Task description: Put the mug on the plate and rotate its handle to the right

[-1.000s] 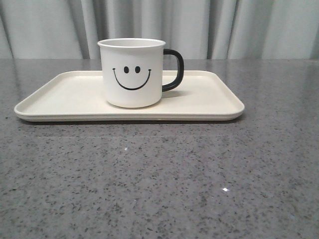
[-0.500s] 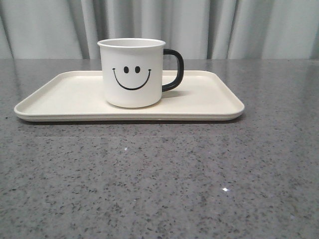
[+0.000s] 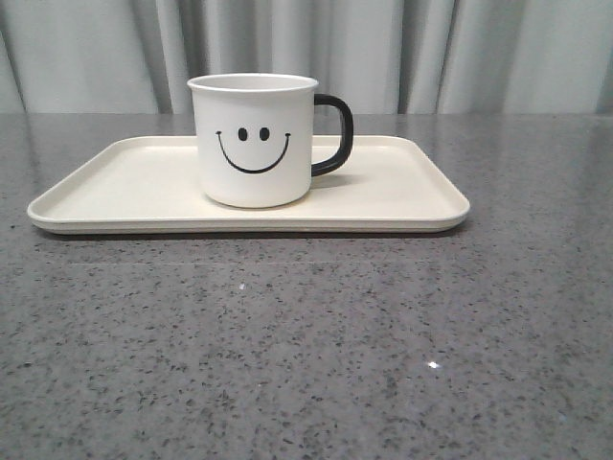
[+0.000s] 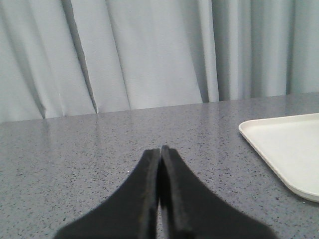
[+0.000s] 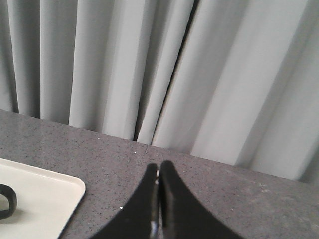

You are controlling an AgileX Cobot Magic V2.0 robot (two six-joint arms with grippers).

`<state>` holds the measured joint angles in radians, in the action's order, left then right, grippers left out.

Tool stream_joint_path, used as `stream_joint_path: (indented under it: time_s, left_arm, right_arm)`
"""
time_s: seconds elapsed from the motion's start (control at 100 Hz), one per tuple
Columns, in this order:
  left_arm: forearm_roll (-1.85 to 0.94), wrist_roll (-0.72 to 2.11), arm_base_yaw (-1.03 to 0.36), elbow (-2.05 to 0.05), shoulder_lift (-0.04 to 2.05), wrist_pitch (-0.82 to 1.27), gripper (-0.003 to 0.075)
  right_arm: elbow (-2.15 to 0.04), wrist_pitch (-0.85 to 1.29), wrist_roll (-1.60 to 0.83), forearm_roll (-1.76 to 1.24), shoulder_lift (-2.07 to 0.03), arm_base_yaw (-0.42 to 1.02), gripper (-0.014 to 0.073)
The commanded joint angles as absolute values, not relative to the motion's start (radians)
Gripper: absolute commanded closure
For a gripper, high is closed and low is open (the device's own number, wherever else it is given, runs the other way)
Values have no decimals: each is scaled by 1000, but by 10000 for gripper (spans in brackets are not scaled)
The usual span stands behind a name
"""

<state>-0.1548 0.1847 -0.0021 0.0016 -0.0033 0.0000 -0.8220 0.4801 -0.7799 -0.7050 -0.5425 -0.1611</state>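
Note:
The white mug [image 3: 254, 139] with a black smiley face stands upright on the cream plate [image 3: 105, 187], about at the plate's middle. Its black handle [image 3: 335, 134] points to the right; part of it shows in the right wrist view [image 5: 7, 200]. Neither gripper shows in the front view. My left gripper [image 4: 160, 149] is shut and empty, over the table to the left of the plate's corner [image 4: 286, 149]. My right gripper [image 5: 159, 167] is shut and empty, over the table to the right of the plate's corner [image 5: 45, 199].
The grey speckled table [image 3: 306, 355] stretches in front of the plate. Grey curtains [image 3: 431, 48] hang behind the table's far edge.

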Motion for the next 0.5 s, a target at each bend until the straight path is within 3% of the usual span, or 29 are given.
stream_joint_path:
  time_s: [0.0,0.49]
  left_arm:
    - [-162,183,-7,9,-35,-72,740]
    - [-162,183,-7,9,-33,-72,740]
  right_arm:
    - [-848,408,-787,-721,-545,-166,663]
    - [-838,393,-787,-698,-467,-116,663]
